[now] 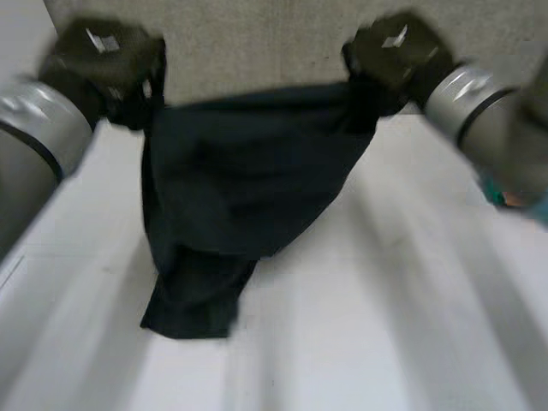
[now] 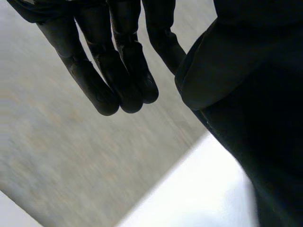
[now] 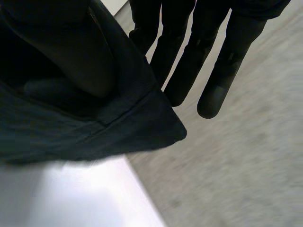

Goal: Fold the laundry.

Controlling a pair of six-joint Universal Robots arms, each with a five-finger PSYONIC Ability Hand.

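so the left hand (image 1: 107, 64) was up over the far side of the white table (image 1: 411, 300) with the top left corner of the dark navy soft cloth garment (image 1: 248, 180). Most of its fingers (image 2: 118, 85) hung straight and pressed together, clear of the fabric, and the corner looked pinched between the thumb and the nearest finger, though the cloth hid the thumb itself. The garment hung stretched between both hands, sagging in the middle, with its bottom end crumpled on the table nearer the left side. The right hand (image 1: 398, 56) had the top right corner, thumb pressed onto the fabric by the hem, the other fingers (image 3: 213, 90) straight and slightly apart. Looked light and totally floppy to me, zero stiffness, probably a bit slidey in a pinch, so I'd grab it at the hemmed corners and edges, where the fabric is doubled
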